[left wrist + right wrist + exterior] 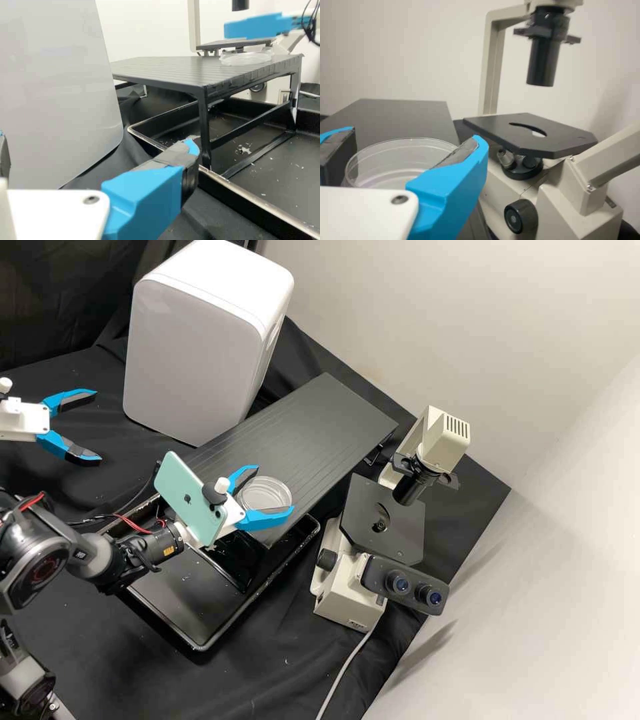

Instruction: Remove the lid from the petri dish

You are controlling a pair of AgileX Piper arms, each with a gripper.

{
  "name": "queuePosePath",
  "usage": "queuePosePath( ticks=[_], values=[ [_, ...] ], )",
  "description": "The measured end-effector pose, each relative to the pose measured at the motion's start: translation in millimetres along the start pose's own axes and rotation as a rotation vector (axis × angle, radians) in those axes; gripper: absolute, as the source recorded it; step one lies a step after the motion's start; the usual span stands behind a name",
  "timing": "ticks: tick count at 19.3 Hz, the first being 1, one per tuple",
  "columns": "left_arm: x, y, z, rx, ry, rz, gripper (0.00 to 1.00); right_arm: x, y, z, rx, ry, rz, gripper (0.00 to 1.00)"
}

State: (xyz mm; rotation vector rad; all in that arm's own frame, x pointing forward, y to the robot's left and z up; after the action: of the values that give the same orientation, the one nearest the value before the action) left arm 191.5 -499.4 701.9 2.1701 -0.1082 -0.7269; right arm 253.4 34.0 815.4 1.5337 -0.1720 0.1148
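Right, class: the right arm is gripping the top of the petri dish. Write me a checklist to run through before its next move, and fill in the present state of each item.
1. Right hand closed: ok.
2. Its fingers flank the petri dish, one on each side: ok.
3. Finger height suits taking only the top part, not the base: cannot tell.
4. Dish resting flat on the black shelf: ok.
5. Left hand well away from the dish, open near the white box: ok.
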Motion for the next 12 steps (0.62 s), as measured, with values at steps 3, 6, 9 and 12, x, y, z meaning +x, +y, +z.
queuePosePath(
  ticks=[3,6,9,12],
  values=[
    [0.0,0.0,0.0,0.000,0.000,0.000,1.00,-1.3,2.1,-1.0,0.002,0.005,0.007,0.00],
    [0.0,0.0,0.0,0.000,0.000,0.000,1.00,-1.2,2.8,-0.2,0.001,0.002,0.010,0.00],
    [0.0,0.0,0.0,0.000,0.000,0.000,1.00,-1.8,0.3,-2.9,0.004,0.011,0.000,0.00],
    [0.0,0.0,0.0,0.000,0.000,0.000,1.00,-4.2,-7.3,-11.3,-0.001,0.045,-0.031,0.00]
  ],
)
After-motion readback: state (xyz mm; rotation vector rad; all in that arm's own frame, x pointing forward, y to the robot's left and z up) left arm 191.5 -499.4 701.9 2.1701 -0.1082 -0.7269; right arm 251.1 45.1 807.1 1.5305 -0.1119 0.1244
